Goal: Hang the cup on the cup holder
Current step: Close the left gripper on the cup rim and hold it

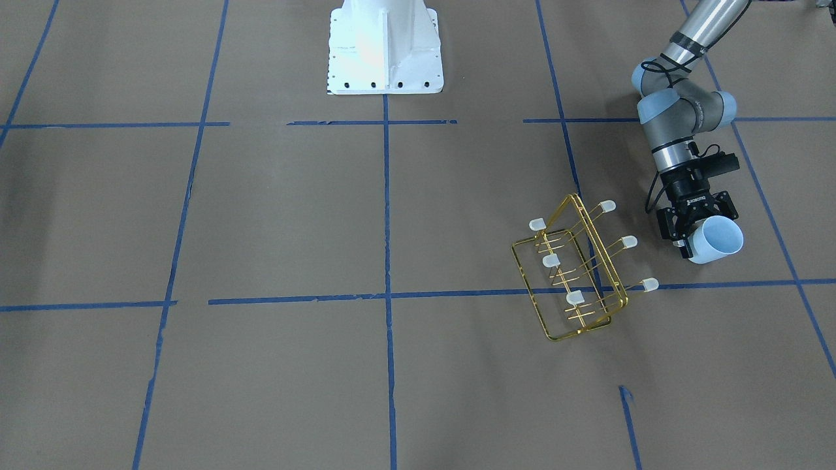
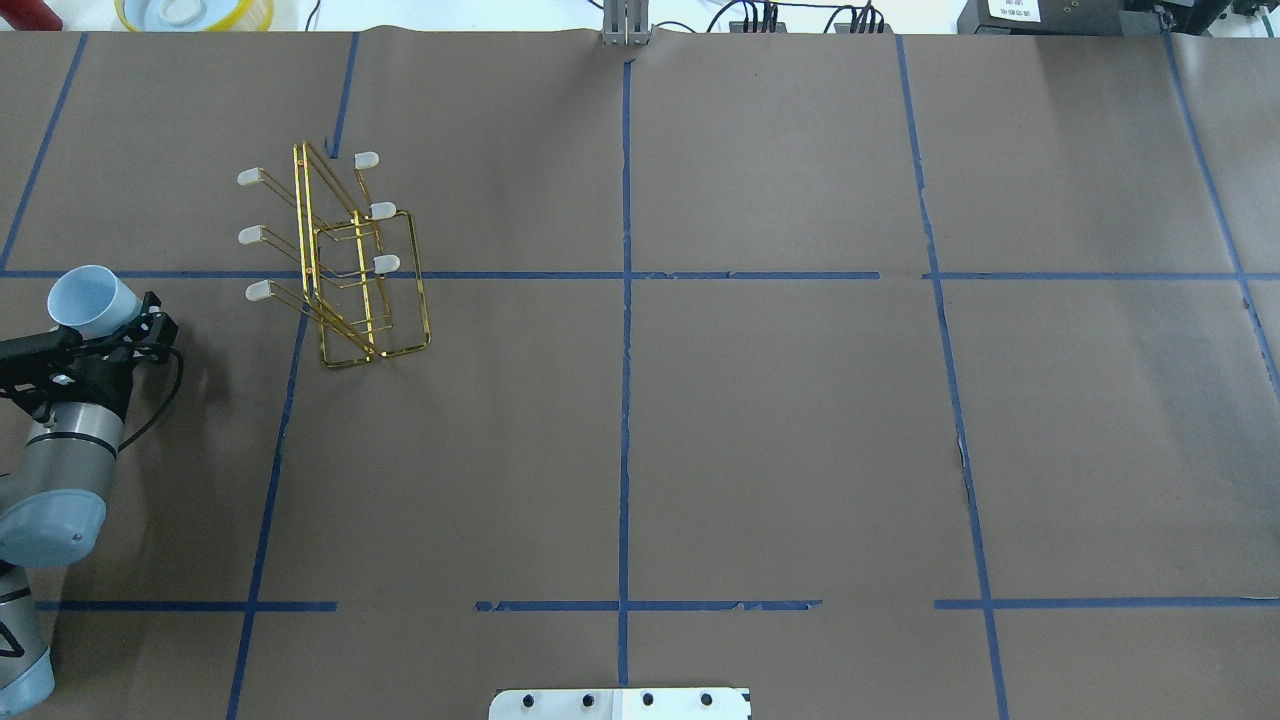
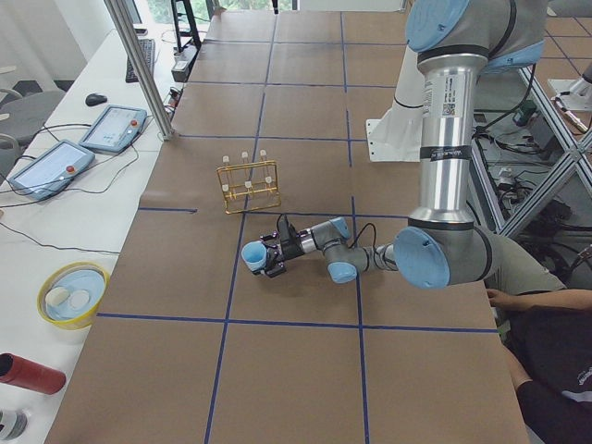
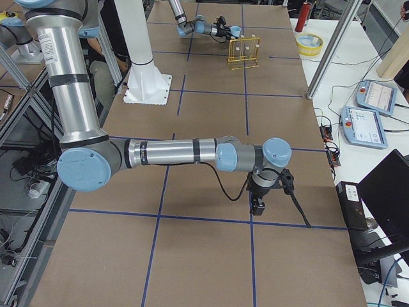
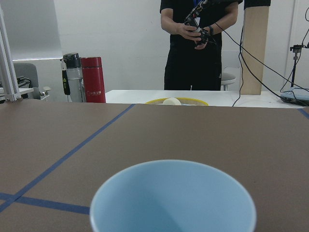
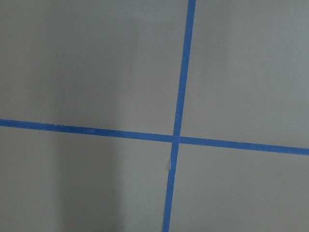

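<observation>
Jaws of your left gripper [image 1: 693,239] are open around the one cup [image 1: 716,240], lying sideways just beside the cup holder [image 1: 575,267], open mouth turned away from the arm, nothing visible inside. You have one cup holder on the counter [image 1: 274,215], its six capped prongs all bare. Your right gripper [image 4: 258,206] hangs well apart from the cup holder; you cannot tell its jaws' state.
</observation>
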You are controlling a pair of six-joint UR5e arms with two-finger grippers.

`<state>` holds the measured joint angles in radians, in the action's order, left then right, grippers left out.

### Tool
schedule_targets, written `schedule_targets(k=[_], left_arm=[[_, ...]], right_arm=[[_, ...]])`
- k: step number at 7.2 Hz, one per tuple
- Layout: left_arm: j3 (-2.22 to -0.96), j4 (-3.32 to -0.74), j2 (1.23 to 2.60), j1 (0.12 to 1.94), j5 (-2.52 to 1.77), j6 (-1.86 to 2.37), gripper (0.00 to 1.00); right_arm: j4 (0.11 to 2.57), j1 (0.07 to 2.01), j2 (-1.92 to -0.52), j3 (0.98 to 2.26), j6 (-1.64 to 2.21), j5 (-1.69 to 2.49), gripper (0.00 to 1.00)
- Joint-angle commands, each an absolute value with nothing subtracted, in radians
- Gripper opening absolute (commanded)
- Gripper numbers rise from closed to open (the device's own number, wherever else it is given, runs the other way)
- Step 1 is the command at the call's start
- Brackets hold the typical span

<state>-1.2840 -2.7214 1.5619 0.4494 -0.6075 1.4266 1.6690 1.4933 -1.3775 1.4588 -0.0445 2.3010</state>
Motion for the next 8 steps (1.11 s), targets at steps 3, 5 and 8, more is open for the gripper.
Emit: schedule_targets(k=[3, 5, 8], left_arm=[[-1.266, -2.759, 1.566, 0.443, -0.607, 1.427, 0.94], [-1.264, -2.764, 1.569, 0.442, -0.609, 1.428, 0.94], [-1.264, -2.764, 1.569, 0.44, -0.611, 1.436, 0.83]], right_arm=[[1.669, 1.494, -1.378, 1.459, -0.044, 2.301, 1.0], [1.669, 1.494, -1.378, 1.459, -0.044, 2.301, 1.0], [1.669, 1.494, -1.378, 1.459, -0.044, 2.301, 1.0]])
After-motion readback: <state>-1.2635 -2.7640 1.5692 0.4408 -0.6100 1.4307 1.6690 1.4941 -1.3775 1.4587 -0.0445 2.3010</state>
